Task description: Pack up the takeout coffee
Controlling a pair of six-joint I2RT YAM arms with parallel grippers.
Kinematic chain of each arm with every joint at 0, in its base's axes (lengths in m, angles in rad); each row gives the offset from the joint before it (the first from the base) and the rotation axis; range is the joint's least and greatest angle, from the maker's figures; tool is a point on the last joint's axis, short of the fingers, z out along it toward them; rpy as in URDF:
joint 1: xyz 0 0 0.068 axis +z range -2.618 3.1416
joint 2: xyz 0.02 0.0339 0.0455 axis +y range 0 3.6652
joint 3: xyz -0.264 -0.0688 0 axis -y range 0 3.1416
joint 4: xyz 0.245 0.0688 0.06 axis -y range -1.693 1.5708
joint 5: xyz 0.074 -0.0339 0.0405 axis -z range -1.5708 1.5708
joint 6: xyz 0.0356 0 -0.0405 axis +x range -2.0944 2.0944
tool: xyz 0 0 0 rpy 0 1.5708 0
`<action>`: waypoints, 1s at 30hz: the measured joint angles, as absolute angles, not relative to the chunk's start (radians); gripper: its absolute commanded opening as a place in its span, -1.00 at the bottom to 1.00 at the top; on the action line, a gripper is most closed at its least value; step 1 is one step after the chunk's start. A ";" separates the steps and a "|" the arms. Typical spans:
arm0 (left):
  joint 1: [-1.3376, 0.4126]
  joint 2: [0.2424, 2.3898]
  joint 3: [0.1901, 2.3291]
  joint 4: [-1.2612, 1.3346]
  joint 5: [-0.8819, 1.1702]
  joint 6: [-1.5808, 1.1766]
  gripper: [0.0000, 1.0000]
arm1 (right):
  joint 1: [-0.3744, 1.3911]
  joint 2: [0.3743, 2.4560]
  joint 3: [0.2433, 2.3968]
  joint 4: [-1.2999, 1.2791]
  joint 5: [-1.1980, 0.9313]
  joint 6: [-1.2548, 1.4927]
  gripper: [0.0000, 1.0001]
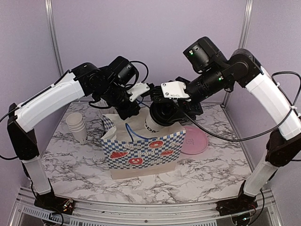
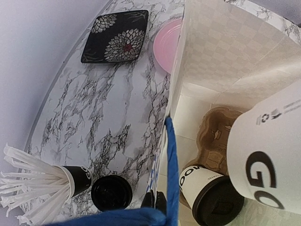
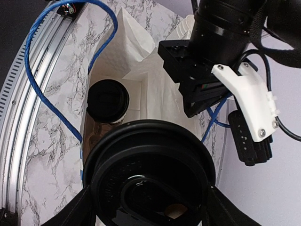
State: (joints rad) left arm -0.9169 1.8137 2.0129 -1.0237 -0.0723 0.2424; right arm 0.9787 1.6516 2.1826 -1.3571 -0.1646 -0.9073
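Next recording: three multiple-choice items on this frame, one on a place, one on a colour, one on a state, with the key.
1. Where is the unheld lidded cup?
A on a shelf
B inside the paper bag
C on a tray

2. What colour is the bag's handle?
A red
B blue
C black

3. What state is the right gripper in?
A open and empty
B shut on a spoon
C shut on the second lidded cup over the bag

Key:
1 B: the left wrist view shows it standing in the bag by the brown carrier.
2 B: both wrist views show a blue strap.
3 C: the jaws flank the cup above the bag's mouth.
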 measured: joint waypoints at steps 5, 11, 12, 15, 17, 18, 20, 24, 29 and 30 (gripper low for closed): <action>-0.917 1.810 2.012 -1.024 -0.072 0.237 -0.88 | 0.984 1.731 2.182 -1.358 -0.111 -0.900 0.15; -0.917 1.790 2.011 -1.024 -0.072 0.223 -0.26 | 0.988 1.820 2.183 -1.361 -0.054 -0.884 0.14; -0.917 1.787 2.011 -1.023 -0.073 0.224 -0.11 | 0.991 1.824 2.182 -1.362 -0.044 -0.882 0.14; -0.917 1.771 2.011 -1.023 -0.083 0.220 0.13 | 1.014 1.811 2.157 -1.360 -0.015 -0.871 0.14; -0.917 1.751 2.011 -1.023 -0.086 0.210 0.21 | 1.036 1.788 2.115 -1.360 0.007 -0.867 0.14; -0.917 1.736 2.011 -1.023 -0.086 0.203 0.26 | 1.051 1.774 2.088 -1.363 0.020 -0.864 0.14; -0.917 1.695 2.011 -1.023 -0.084 0.193 0.34 | 1.077 1.752 2.046 -1.364 0.038 -0.861 0.14; -0.917 1.575 1.984 -0.990 -0.094 0.171 0.50 | 1.117 1.722 2.001 -1.367 0.063 -0.854 0.14; -0.908 1.457 1.896 -0.915 -0.169 0.143 0.52 | 1.142 1.664 1.946 -1.362 0.062 -0.838 0.13; -0.904 1.457 1.887 -0.905 -0.181 0.137 0.51 | 1.148 1.648 1.927 -1.362 0.062 -0.837 0.12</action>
State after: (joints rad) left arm -0.9035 1.4567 1.8866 -0.9051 -0.1810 0.1368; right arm 1.1484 1.6482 1.9274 -1.3621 0.0616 -0.8368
